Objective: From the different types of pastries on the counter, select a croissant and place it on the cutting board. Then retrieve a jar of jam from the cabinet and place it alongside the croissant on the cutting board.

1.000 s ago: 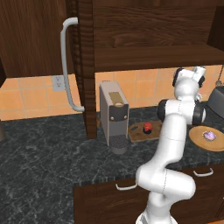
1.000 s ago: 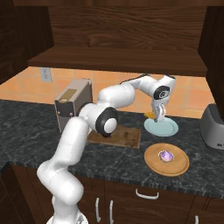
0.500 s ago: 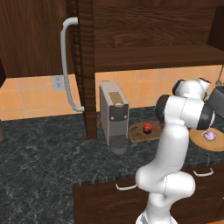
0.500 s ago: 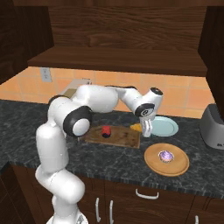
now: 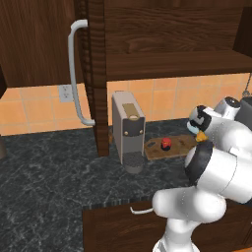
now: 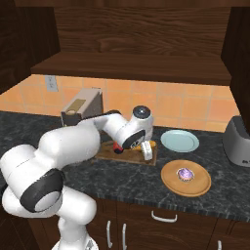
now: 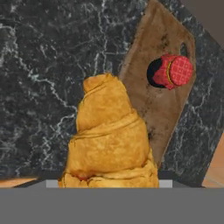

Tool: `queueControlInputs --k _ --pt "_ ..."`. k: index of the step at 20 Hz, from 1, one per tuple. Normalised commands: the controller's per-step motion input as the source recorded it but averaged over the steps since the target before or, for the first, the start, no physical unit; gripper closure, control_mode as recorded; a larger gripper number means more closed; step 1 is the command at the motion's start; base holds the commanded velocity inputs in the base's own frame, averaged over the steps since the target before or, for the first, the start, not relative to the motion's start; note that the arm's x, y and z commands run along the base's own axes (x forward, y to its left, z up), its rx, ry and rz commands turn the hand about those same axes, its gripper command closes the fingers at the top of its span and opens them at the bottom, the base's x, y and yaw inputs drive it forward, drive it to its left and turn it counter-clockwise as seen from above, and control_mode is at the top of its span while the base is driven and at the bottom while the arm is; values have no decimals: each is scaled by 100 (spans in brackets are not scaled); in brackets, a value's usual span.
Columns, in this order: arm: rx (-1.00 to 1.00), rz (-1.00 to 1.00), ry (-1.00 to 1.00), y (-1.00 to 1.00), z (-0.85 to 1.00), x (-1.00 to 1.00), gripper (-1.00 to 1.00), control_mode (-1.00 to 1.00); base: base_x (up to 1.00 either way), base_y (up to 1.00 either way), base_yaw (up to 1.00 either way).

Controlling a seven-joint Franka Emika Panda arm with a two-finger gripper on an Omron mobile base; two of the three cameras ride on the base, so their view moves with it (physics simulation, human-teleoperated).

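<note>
Golden croissant [image 7: 110, 140] sat clamped in the gripper [image 6: 146, 151], held just above the right end of the cutting board [image 6: 128, 156]. On the board stood the jar of jam [image 7: 175, 71]. Nearby to the right lay a purplish pastry [image 6: 184, 174] on a tan plate [image 6: 186, 178]

The bench [image 5: 44, 182] is seen as polished black stone veined with faint grey marbling. The cutting board [image 7: 157, 103] is shown in matt brown wood with a coarse, mottled grain. A flaky, layered golden crust is displayed on the croissant [image 7: 111, 140]. The jar of jam [image 7: 175, 71] is capped with a red chequered lid. The cabinet [image 5: 39, 44] is finished in dark wood grain, and its bar handle [image 5: 75, 74] looks like smooth grey metal. The wall is tiled in matt orange.
</note>
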Motion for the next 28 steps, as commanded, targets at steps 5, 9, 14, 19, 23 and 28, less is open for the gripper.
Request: queueControlInputs --k 5,9,14,19,23,28 --pt "-30 0 28 14 16 41 100 -100 0 0 0" --pt "5 2 12 3 0 16 100 -100 0 0 0" --pt "23 3 9 -6 0 13 100 -100 0 0 0" --pt "2 0 7 25 -1 39 100 -100 0 0 0" --pt "-1 0 0 0 -17 71 100 -100 0 0 0" --pt "-1 2 1 -11 -18 8 100 -100 0 0 0"
